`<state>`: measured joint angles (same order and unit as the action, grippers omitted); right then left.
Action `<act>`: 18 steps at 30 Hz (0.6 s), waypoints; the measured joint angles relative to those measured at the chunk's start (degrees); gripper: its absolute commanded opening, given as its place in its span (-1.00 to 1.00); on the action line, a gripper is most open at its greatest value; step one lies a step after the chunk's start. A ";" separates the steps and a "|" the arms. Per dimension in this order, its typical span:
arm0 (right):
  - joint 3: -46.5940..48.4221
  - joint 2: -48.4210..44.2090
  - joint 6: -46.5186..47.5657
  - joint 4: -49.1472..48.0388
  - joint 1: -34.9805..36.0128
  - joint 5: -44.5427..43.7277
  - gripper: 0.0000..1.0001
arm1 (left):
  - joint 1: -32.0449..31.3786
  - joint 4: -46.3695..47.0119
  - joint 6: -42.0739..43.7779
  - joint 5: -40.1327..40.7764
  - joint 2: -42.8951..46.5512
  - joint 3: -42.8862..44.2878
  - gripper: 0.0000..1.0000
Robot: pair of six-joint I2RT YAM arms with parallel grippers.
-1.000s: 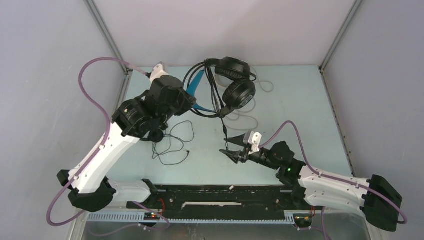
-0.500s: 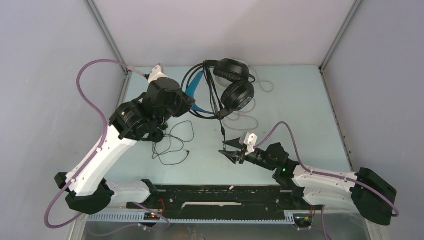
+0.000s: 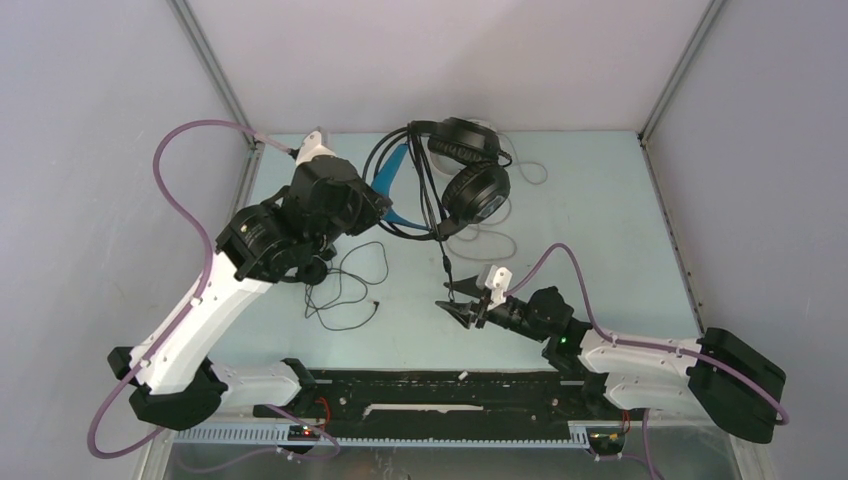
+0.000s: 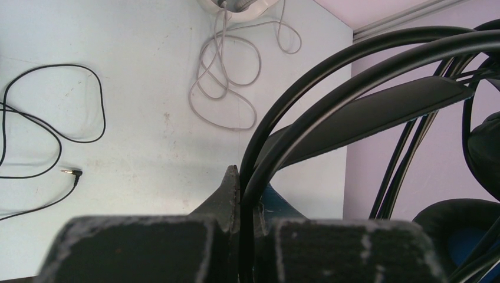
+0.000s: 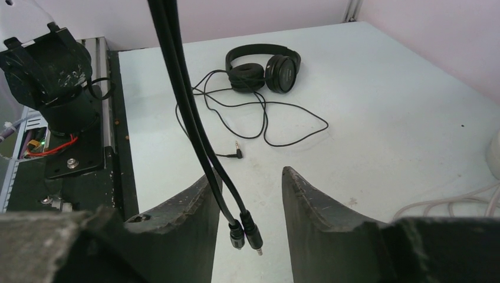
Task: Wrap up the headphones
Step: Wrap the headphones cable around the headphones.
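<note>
1. Where the top camera looks down, the left tool (image 3: 380, 208) grips the bulky black headphones (image 3: 470, 185) by their blue-lined headband (image 3: 392, 170), holding them up over the far side of the counter (image 3: 600, 220). The right tool (image 3: 458, 300) sits at their dangling cord.
2. From the left wrist, that tool (image 4: 246, 194) is clamped on the headband (image 4: 365, 109). A grey cord (image 4: 227, 88) lies looped on the counter below.
3. From the right wrist, the tool (image 5: 249, 177) is spread apart. The twin cord (image 5: 187, 106) hangs unpinched between its fingers, and the small thin black pair (image 5: 263, 69) lies on the counter beyond.

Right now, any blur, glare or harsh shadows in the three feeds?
Top view: even light, sharp, faint shadows. Left wrist: left gripper and the black headband it pinches are soft; grey cord crisp. Right wrist: right gripper soft, small black headphones sharp. No glare anywhere.
</note>
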<state>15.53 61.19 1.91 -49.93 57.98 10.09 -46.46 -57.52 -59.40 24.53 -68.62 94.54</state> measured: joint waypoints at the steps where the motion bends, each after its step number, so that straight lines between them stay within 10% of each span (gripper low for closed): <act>1: 0.00 0.26 0.02 -0.22 0.00 0.02 -0.19 | 0.00 0.00 -0.02 -0.17 0.04 0.00 -1.00; 7: -0.39 1.44 -0.04 -1.64 -0.07 -0.02 -0.99 | 0.00 0.42 0.42 -1.36 0.28 -0.26 -1.00; 18: -1.18 -0.48 -3.17 -1.44 -4.63 0.76 -1.00 | 0.11 12.35 11.28 -16.87 5.68 -10.32 -1.00</act>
<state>14.35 60.71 -1.26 -51.37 53.34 10.85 -46.35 -45.17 -48.12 7.66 -62.94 84.23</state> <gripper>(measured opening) 0.033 0.049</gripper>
